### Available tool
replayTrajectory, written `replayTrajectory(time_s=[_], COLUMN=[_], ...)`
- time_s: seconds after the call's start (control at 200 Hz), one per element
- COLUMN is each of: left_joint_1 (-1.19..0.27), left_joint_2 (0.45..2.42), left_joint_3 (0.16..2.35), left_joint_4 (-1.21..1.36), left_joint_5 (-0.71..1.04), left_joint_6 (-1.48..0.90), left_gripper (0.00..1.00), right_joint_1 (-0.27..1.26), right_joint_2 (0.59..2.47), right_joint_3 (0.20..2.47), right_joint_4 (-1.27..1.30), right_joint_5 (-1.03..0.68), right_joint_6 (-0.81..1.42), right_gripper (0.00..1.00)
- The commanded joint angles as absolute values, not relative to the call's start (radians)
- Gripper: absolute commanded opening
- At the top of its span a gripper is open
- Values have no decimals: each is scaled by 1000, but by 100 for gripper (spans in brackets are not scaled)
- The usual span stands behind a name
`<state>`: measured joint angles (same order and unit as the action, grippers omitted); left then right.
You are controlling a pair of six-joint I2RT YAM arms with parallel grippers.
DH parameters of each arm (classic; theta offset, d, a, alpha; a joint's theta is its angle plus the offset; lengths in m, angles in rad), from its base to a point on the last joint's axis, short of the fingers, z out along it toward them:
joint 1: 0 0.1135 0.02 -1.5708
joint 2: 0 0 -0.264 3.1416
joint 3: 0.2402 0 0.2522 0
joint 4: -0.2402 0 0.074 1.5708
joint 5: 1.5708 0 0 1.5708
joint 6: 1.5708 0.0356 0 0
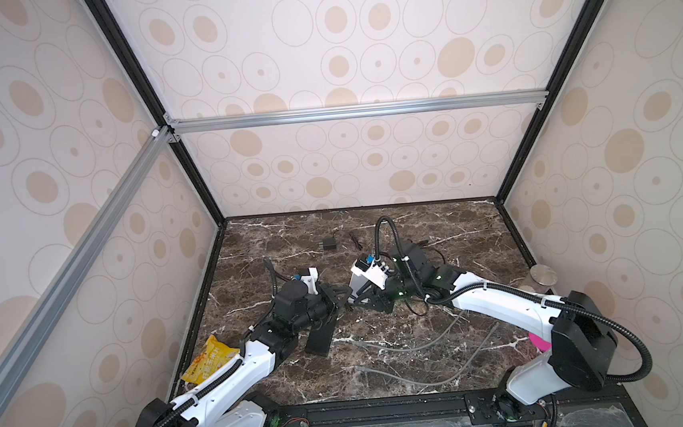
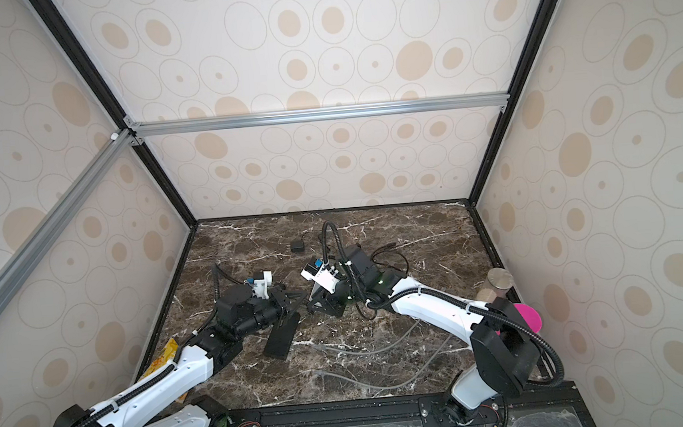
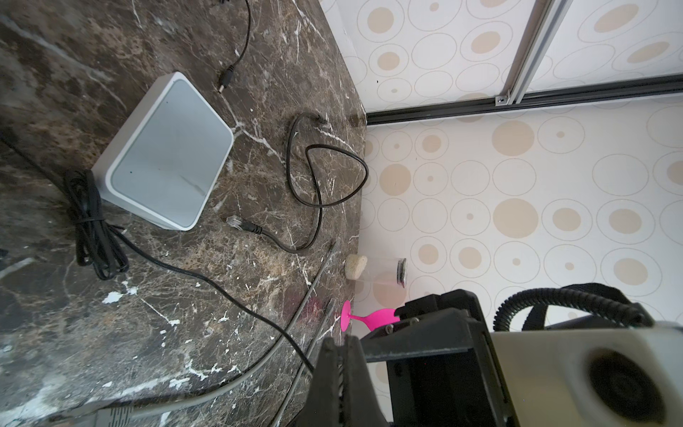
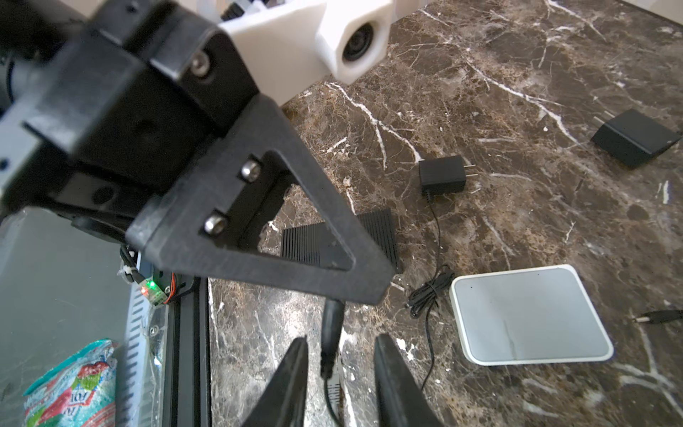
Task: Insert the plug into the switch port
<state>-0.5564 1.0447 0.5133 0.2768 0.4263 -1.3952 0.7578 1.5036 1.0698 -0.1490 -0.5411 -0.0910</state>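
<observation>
- My left hand [image 3: 338, 347] is clenched. In the right wrist view its fingertip covers the tip of the black cylindrical plug [image 4: 330, 332] on a thin cord, which it appears to be pinching.
- My right hand [image 4: 343, 338] is released, with one finger on each side of the plug and a gap on both sides.
- The flat white-and-grey square switch [image 4: 528, 314] lies on the dark brown marble tabletop [image 4: 480, 92], near the plug but apart from it. I cannot see its ports.
- A tied bundle of black cord [image 4: 428, 290] lies between plug and switch, just beside the switch.
- Also around are a black wall adapter [image 4: 441, 175], a second black adapter [image 4: 634, 140], a black ribbed slab [image 4: 377, 229], a loose black barrel connector [image 4: 658, 317], a black network cable with a clear end [image 3: 234, 221] and grey cables [image 3: 318, 266].
- In both top views the right arm's white camera mount [image 1: 371, 274] hides most of the switch.
</observation>
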Motion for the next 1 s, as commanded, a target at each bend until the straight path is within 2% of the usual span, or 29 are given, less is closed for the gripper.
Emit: replayTrajectory(time_s=[0.0,0.205,0.475,0.735,0.755,0.805,0.845,0.99], left_joint_1=[-560,-560,-561,-560,-559,-545,-522,-386], left_joint_2=[1048,1048,1045,1039,1038,1033,1026,951], left_joint_3=[546,546,547,544,543,541,552,600], left_joint_4=[314,316,313,306,302,291,231,-67], left_joint_5=[440,441,439,437,437,449,460,440], left_joint_6=[-1408,-1410,-1412,-1415,-1414,-1403,-1375,-1195], left_gripper=[0,0,0,0,12,65,96,98], right_joint_1=[761,761,761,761,761,760,761,761], right_joint_2=[1517,1522,1525,1518,1518,1515,1513,1489], right_joint_3=[1100,1100,1099,1100,1100,1101,1104,1087], right_joint_4=[-141,-149,-157,-154,-155,-161,-171,-200], right_joint_5=[-572,-586,-595,-584,-581,-574,-560,-498], right_joint_6=[-104,-103,-107,-105,-106,-106,-108,-116], right_gripper=[27,23,23,1,0,0,0,0])
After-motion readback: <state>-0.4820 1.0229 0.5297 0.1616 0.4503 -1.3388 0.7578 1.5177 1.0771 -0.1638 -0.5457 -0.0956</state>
